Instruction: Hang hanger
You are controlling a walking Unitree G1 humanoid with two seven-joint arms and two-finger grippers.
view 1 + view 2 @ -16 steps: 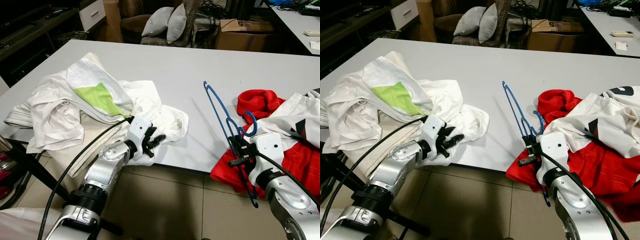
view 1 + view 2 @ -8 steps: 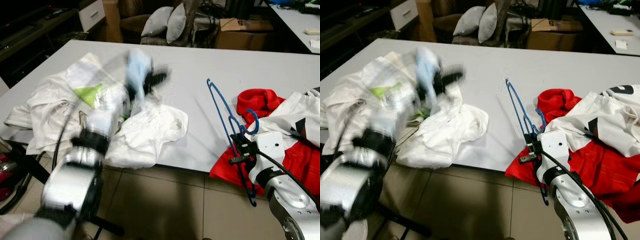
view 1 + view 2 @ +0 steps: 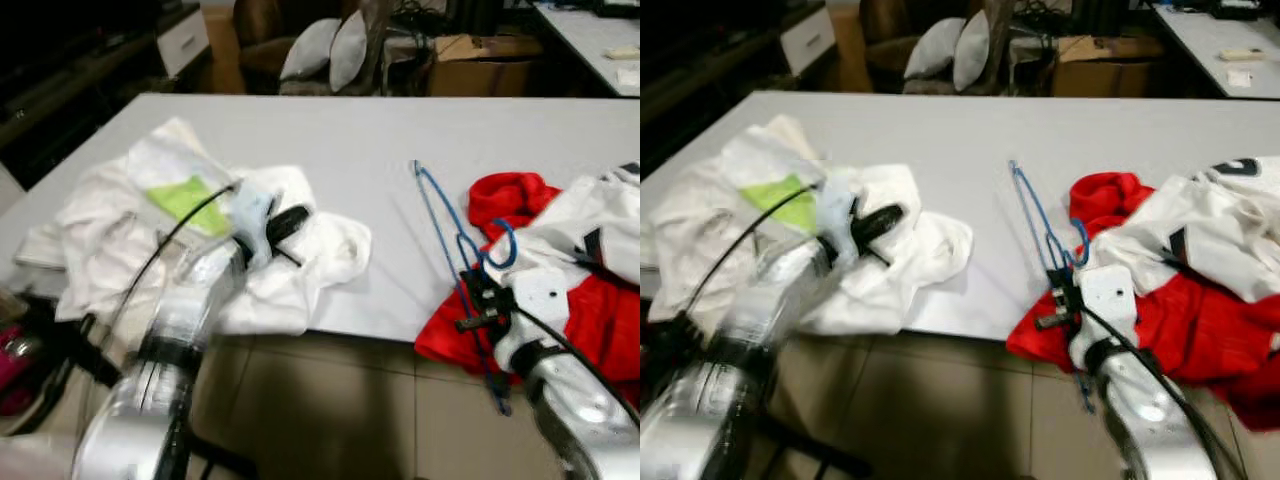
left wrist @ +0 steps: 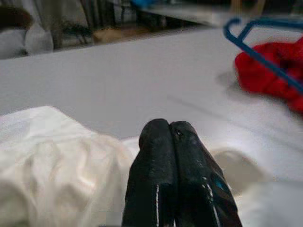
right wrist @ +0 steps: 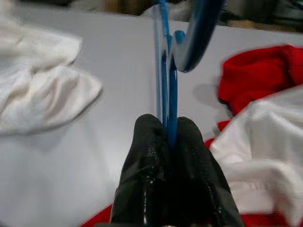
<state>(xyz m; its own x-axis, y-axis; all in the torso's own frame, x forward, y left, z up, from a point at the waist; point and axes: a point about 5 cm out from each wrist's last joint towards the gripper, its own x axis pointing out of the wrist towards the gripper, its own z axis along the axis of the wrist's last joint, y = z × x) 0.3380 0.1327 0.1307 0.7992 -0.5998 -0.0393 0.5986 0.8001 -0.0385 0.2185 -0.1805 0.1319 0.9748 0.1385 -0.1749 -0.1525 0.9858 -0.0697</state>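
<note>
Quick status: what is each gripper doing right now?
Left gripper: shut, holding nothing, over the white clothes.
Right gripper: shut on the blue hanger.

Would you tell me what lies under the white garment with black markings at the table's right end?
A red garment lies under the white garment, showing beyond it toward the blue hanger and at the table edge. How far the red cloth runs beneath is covered.
</note>
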